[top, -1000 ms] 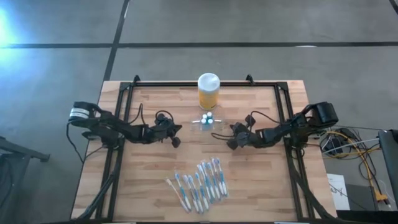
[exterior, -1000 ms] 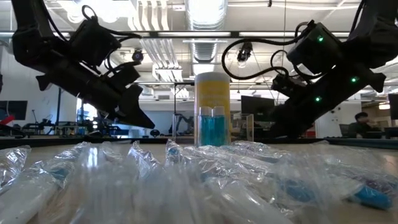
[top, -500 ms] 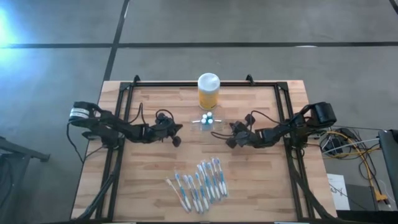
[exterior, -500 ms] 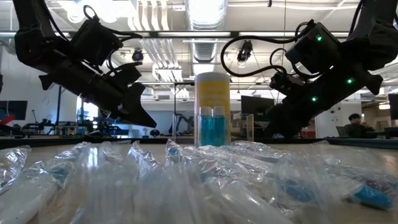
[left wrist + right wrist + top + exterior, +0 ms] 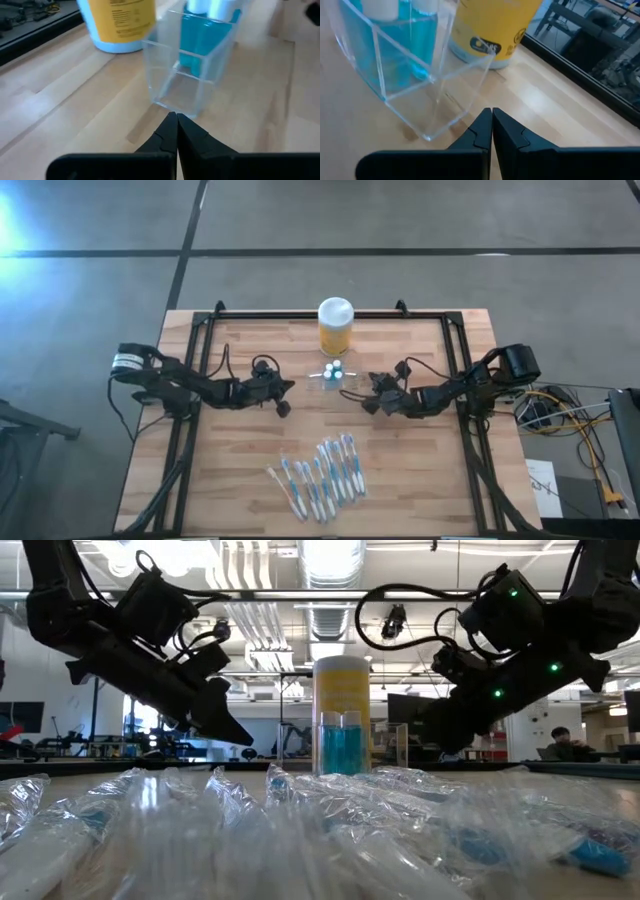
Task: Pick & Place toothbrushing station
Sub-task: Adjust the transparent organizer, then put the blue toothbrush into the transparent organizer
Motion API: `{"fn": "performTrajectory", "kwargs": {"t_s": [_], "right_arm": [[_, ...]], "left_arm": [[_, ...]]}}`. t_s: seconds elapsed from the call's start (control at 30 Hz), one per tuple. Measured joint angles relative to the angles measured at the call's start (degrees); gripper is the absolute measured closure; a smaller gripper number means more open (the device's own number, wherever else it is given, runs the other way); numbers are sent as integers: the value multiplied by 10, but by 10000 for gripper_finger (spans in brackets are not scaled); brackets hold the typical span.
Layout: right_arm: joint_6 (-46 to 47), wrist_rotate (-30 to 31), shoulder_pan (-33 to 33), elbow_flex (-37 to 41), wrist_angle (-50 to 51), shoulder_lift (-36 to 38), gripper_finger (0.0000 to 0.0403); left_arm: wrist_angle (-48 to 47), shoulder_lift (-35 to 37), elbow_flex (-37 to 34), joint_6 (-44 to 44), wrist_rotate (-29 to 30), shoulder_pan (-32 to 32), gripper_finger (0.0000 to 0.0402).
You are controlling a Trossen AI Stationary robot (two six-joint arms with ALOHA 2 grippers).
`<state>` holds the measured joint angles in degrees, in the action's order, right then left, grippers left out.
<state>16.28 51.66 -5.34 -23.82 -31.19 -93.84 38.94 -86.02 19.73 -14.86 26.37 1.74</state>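
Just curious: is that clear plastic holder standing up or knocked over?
Upright. The clear holder stands on its base on the wooden table, blue tubes standing inside.

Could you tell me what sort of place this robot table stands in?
Probably an open robotics lab or workshop: exposed ceiling ducts, rows of workbenches behind the table, and a person seated at a desk.

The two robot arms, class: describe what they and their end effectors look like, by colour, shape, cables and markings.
Both arms are dark, almost black, and jointed. The left arm has a white band near its base; the right arm has a rounded black base housing. Black cables loop along each. The right shows small green lights in the low view. Each end effector, left and right, has two dark fingers tapering to points.
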Motion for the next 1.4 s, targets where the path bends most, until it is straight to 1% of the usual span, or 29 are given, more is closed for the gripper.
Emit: {"fn": "performTrajectory", "kwargs": {"t_s": [0.07, 0.2, 0.27, 0.5, 0.6, 0.8, 0.9, 1.23, 1.3, 1.4], "right_arm": [[-6, -8, 0, -3, -10, 0, 395], [-8, -10, 0, -5, -9, 0, 395], [-8, -13, 0, -5, -9, 0, 395], [-8, -57, 0, -5, -9, 0, 395], [-8, -81, 1, -7, -9, 0, 395], [-14, -89, 0, -14, -8, 0, 394], [-21, -108, 0, -19, -8, 0, 394], [-30, -114, 0, -23, -7, 0, 394], [-17, -116, 0, -23, -1, 0, 394], [26, -126, 0, -23, 40, 8, 394]], "left_arm": [[0, 0, 5, 0, -5, 7, 398], [1, 0, 20, 9, -49, 23, 400], [1, 0, 26, 12, -53, 31, 399], [0, 0, 36, 12, -74, 48, 400], [-1, 0, 36, 12, -75, 53, 397], [-4, 0, 36, 13, -78, 61, 399], [-4, 0, 36, 15, -84, 64, 399], [-5, 0, 35, 26, -87, 74, 399], [-11, 0, 35, 27, -88, 74, 396], [-32, 0, 35, 26, -88, 74, 394]]}}
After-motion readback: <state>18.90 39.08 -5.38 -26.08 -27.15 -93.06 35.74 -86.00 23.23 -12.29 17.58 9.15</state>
